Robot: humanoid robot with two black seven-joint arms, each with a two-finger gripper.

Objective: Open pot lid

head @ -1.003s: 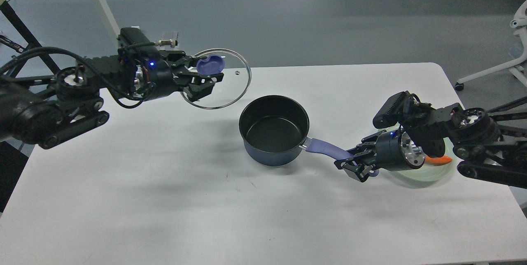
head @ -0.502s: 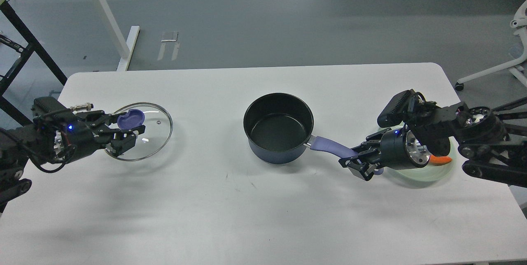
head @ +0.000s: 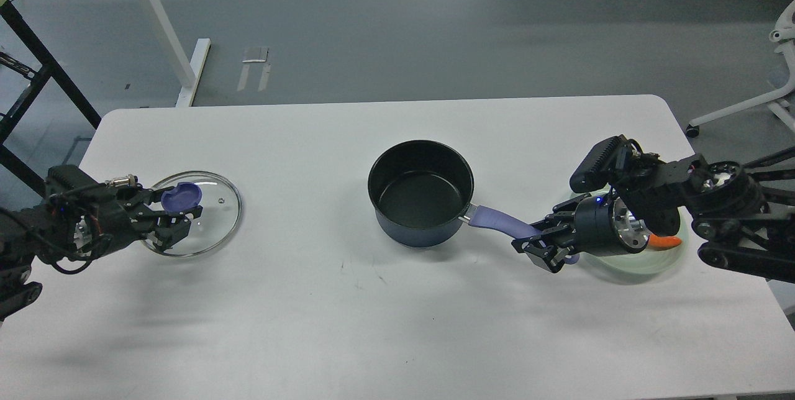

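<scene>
The dark blue pot [head: 421,196] stands uncovered at the middle of the white table [head: 372,325], its purple handle [head: 494,223] pointing right. My right gripper [head: 541,246] is shut on the end of that handle. The glass lid [head: 214,217] with its purple knob [head: 180,195] is at the table's left side, low over or on the surface; I cannot tell which. My left gripper [head: 176,215] is shut on the lid at the knob.
A pale green plate [head: 658,261] with an orange piece [head: 666,241] lies at the right, partly hidden behind my right wrist. A white table leg [head: 163,27] and a black frame [head: 37,58] stand on the floor beyond the far left edge.
My left gripper has carried the lid from above the pot's far left down to the table's left side. The pot and right gripper shifted slightly right, then held.
</scene>
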